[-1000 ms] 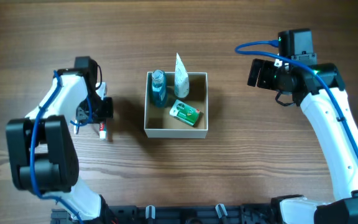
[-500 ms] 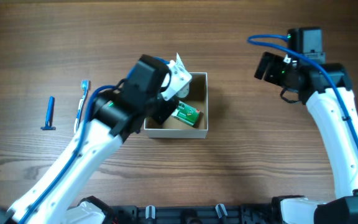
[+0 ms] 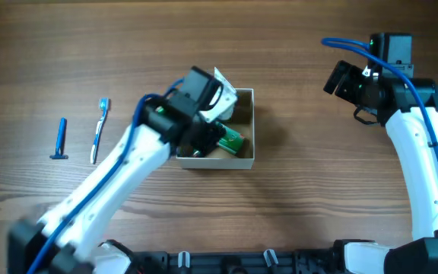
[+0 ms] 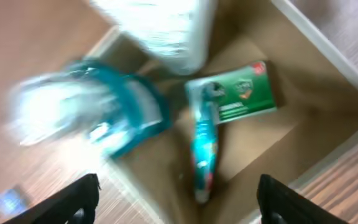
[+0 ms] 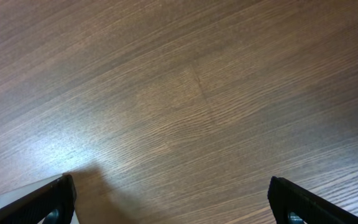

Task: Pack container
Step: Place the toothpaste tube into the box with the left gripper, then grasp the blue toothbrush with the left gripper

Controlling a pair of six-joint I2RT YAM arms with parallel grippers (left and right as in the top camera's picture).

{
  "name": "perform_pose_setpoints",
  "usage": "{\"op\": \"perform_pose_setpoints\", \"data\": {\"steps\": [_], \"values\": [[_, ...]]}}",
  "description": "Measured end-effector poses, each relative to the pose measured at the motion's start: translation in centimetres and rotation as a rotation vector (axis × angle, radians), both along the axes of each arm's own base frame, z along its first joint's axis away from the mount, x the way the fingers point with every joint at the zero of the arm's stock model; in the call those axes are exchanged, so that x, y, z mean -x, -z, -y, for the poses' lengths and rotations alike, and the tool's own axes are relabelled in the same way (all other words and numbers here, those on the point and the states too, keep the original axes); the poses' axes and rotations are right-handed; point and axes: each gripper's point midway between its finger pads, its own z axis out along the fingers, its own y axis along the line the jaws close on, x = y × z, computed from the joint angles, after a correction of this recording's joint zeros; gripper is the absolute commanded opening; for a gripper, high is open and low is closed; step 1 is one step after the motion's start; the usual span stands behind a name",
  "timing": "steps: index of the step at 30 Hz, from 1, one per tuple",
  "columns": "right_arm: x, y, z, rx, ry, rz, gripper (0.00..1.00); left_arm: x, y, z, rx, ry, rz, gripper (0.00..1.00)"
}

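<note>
The container (image 3: 252, 129) is a square shallow box with white walls and a tan floor, at the table's middle. My left gripper (image 3: 204, 139) hangs over it, open. In the left wrist view the jaws stand wide apart around nothing (image 4: 179, 208). Below them a small teal tube (image 4: 204, 149) lies on the container floor (image 4: 291, 143), beside a green packet (image 4: 241, 93), a blurred blue bottle (image 4: 104, 118) and a white tube (image 4: 160, 25). My right gripper (image 3: 339, 78) is far right, open over bare wood (image 5: 179, 208).
A blue razor (image 3: 59, 138) and a toothbrush (image 3: 99, 129) lie on the wooden table to the left of the container. The left arm (image 3: 120, 183) crosses the table from the front left. The green packet (image 3: 233, 139) shows beside the arm.
My left arm swung from the table's left side to above the container, and its jaws went from shut to open. The teal tube now lies in the container. The right arm drifted slightly right.
</note>
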Motion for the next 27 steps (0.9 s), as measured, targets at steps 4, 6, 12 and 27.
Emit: {"op": "perform_pose_setpoints", "data": {"steps": [4,6,12,27], "values": [[0.0,0.0,0.0,0.001,-0.002,0.001,1.00,0.7,-7.6,-9.7,0.045,-0.380,0.185,0.97],[0.0,0.0,-0.1,0.003,-0.012,-0.001,1.00,-0.2,-8.4,-15.4,0.057,-0.602,0.215,0.96],[0.0,0.0,-0.2,0.008,-0.035,-0.005,1.00,-3.1,-0.4,-25.4,0.073,-0.951,-0.027,0.92],[0.8,0.5,-0.2,0.016,-0.052,-0.046,1.00,-4.3,16.4,-25.2,0.005,-0.810,-0.454,0.22]]}}
